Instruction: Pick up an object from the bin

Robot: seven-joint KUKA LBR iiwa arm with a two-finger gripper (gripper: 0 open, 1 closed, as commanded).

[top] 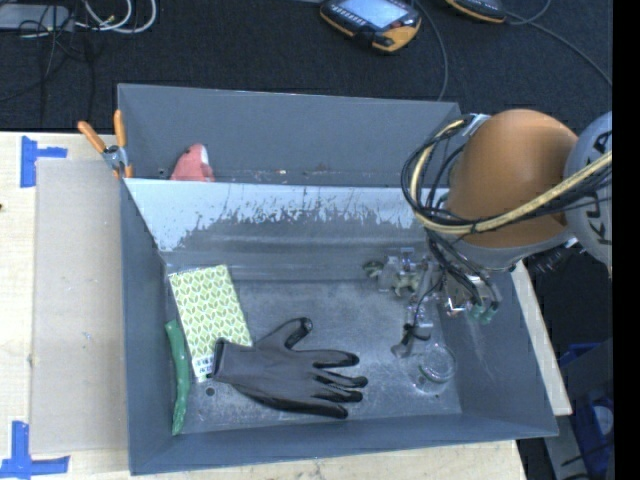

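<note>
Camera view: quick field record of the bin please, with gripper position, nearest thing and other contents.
gripper: low over the right side of the bin
nearest thing: small clear round piece, just in front of the gripper
glove: dark grey, lying flat, front middle
packet: green patterned, left side, beside the glove's cuff
</note>
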